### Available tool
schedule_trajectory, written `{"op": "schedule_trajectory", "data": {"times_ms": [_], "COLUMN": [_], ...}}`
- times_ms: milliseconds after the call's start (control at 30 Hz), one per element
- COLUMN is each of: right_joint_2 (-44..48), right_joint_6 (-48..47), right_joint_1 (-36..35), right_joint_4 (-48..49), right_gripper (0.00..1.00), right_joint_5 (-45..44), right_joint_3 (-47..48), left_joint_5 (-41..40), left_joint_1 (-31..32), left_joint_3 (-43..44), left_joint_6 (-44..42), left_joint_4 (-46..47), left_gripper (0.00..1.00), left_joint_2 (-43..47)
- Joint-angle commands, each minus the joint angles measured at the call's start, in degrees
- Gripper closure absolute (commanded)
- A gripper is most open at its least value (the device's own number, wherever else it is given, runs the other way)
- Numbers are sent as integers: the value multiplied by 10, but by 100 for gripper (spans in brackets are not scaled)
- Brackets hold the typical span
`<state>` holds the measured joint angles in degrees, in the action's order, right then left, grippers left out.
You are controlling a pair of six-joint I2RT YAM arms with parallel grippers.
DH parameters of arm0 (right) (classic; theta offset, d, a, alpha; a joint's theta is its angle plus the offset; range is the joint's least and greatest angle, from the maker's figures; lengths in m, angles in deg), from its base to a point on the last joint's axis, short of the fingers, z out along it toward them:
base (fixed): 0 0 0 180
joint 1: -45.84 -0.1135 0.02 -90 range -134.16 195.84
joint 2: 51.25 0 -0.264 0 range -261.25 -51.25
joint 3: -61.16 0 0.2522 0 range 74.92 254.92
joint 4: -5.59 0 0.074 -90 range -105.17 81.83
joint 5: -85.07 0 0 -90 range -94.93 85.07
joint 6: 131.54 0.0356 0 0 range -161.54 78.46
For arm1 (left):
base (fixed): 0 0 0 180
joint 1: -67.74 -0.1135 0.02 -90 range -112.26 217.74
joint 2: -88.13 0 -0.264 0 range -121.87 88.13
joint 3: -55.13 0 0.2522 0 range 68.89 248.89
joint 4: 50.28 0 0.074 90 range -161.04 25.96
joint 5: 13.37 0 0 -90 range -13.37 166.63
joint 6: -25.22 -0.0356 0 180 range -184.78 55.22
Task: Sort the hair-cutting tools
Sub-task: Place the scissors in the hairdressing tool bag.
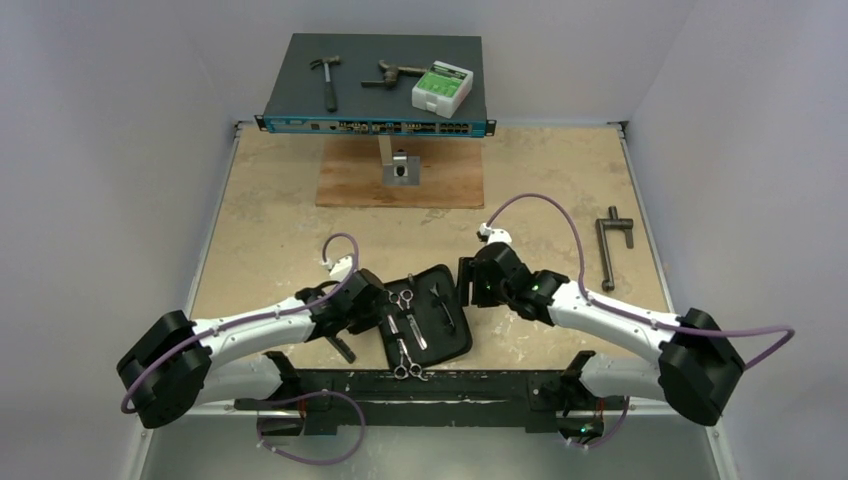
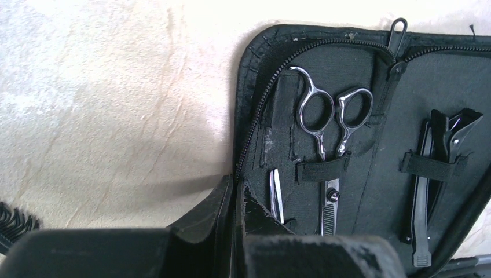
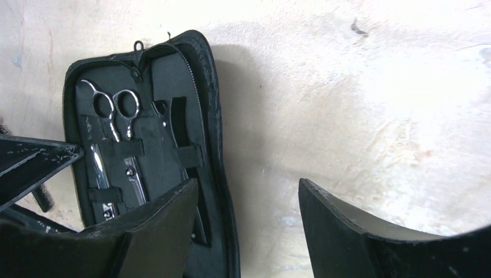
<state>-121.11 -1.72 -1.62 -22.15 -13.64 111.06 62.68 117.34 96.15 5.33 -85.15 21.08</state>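
A black zip case (image 1: pixel 450 335) lies open between my arms. One pair of silver scissors (image 2: pixel 333 113) sits under an elastic strap inside it. A second pair (image 1: pixel 410 345) lies beside the first, its handles past the case's near edge. The black hair clip (image 2: pixel 446 133) is strapped into the case's right half. The black comb (image 2: pixel 14 223) lies on the table left of the case. My left gripper (image 2: pixel 238 186) is shut on the case's left edge. My right gripper (image 3: pixel 249 188) stands open over the right edge (image 3: pixel 223 174), holding nothing.
At the back a dark flat box (image 1: pixel 378 110) carries a hammer (image 1: pixel 325 80), a rusty tool (image 1: pixel 392 73) and a white-green packet (image 1: pixel 442 88). In front of it lies a wooden board (image 1: pixel 345 185) with a metal bracket (image 1: pixel 402 168). A grey T-bar (image 1: pixel 612 245) lies far right.
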Motion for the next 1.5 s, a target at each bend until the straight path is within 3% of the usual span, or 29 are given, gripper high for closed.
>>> {"op": "schedule_trajectory", "data": {"times_ms": [0, 167, 333, 467, 833, 1267, 1467], "right_joint_2": [66, 131, 60, -9, -110, -157, -174], "right_joint_6": [-21, -33, -10, -5, 3, 30, 18], "right_joint_1": [2, -63, -179, -210, -273, -279, -278], "right_joint_4": [-81, -84, -78, -37, -6, -11, -12], "right_gripper": [36, 49, 63, 68, 65, 66, 69], "right_joint_5": [-65, -36, -42, -9, -8, -114, -114], "right_joint_3": [41, 38, 71, 81, 109, 112, 114], "left_joint_5": [-51, -62, -69, -72, -84, -89, -90], "left_joint_1": [1, 3, 6, 11, 31, 50, 51], "left_joint_3": [-10, -18, -13, -8, -14, -20, -20], "left_joint_6": [82, 131, 154, 167, 210, 216, 212], "left_joint_4": [-29, -15, 15, 28, 52, 53, 54], "left_gripper": [100, 100, 100, 100, 100, 100, 100], "left_joint_2": [10, 3, -17, -32, -52, -51, -51]}}
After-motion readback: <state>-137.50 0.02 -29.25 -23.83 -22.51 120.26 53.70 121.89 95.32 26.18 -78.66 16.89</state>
